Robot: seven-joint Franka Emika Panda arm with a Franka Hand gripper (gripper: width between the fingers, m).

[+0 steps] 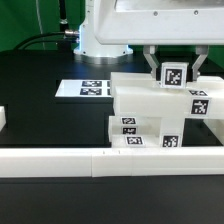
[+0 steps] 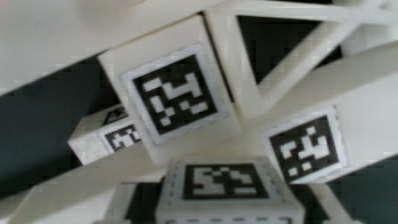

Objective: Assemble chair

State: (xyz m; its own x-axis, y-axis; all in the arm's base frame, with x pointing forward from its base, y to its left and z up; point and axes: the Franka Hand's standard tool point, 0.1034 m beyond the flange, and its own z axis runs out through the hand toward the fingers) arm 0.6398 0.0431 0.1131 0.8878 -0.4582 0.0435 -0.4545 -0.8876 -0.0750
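Note:
The partly built chair is a stack of glossy white blocks with black-and-white tags, standing at the exterior view's right just behind the border wall. My gripper hangs over its top right and is shut on a small white tagged chair part, which sits on or just above the chair's top block. In the wrist view that part lies between my dark fingers. Beyond it are a tagged chair panel and other tagged chair faces. Whether the held part touches the chair I cannot tell.
The long low white border wall runs along the front. The marker board lies flat on the black table, left of the chair. A small white piece shows at the exterior view's left edge. The arm's white base stands at the back.

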